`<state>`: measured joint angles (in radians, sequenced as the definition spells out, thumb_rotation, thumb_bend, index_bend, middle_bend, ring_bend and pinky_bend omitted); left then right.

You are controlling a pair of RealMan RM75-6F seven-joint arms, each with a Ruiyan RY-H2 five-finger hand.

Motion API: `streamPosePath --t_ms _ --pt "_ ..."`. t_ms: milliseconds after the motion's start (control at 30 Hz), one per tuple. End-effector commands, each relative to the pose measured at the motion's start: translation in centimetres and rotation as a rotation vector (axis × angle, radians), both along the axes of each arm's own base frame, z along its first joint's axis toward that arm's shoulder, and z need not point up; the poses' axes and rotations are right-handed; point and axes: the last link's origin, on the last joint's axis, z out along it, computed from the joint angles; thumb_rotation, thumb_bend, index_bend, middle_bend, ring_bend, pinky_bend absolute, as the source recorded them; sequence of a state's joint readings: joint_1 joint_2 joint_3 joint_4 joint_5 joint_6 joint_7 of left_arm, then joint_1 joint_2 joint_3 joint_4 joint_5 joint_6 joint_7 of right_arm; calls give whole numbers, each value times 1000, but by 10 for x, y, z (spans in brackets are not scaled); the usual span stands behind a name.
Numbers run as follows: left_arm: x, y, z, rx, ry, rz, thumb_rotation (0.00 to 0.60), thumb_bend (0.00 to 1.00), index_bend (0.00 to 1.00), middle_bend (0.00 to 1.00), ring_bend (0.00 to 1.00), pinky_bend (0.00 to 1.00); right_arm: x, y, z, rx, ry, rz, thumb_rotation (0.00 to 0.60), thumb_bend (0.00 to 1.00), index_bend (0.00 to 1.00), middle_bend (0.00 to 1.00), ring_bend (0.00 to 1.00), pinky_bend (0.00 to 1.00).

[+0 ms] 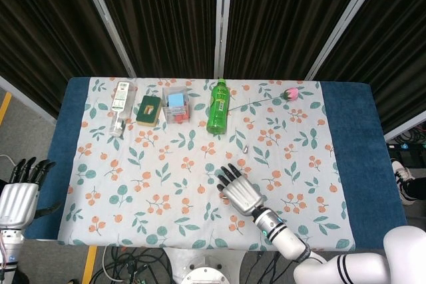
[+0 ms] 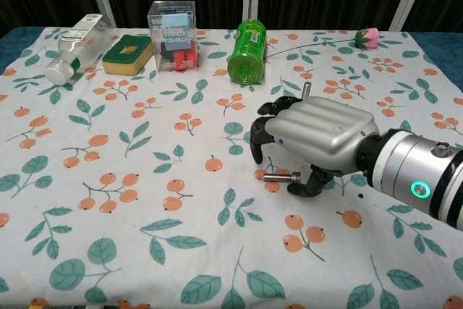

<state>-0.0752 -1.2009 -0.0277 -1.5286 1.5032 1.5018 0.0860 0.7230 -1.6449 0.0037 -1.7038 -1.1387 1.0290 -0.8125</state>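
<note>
My right hand (image 2: pixel 315 139) hangs low over a small silver bolt (image 2: pixel 281 176) lying on the floral tablecloth (image 2: pixel 130 179). Its fingers (image 2: pixel 257 144) curl down just left of the bolt and its thumb (image 2: pixel 304 187) sits by the bolt's head, with nothing gripped. In the head view the right hand (image 1: pixel 238 191) covers that bolt. A second bolt (image 2: pixel 306 90) stands upright just behind the hand; it also shows as the second bolt (image 1: pixel 245 149) in the head view. My left hand (image 1: pixel 18 197) hangs off the table's left edge, fingers spread, holding nothing.
Along the back lie a clear bottle (image 1: pixel 120 106), a green sponge (image 1: pixel 149 110), a clear box (image 1: pixel 176 104) with blue and red items, a green bottle (image 1: pixel 217 106) and a pink rose (image 1: pixel 289 93). Blue table edges (image 1: pixel 359 138) flank the cloth.
</note>
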Motion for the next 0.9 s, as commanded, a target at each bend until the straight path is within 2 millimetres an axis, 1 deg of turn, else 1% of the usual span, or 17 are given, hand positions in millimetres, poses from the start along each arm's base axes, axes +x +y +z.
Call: streamPosePath --t_ms 33,133,400,900 --pt "0 0 0 -1 -2 0 600 69 163 135 38 35 0 3 -4 16 8 -10 600 177 362 172 0 0" --pt "0 -1 -1 -5 -1 -2 600 69 163 135 37 34 0 7 -4 23 8 -8 600 177 370 174 0 0" --pt "-1 -1 -1 -3 -2 -3 600 69 163 135 37 35 -1 11 1 7 -11 -4 600 182 470 206 0 0" --pt "-4 -3 -1 -3 -6 5 600 69 163 135 38 35 -1 5 -5 4 7 -25 600 210 476 206 0 0"
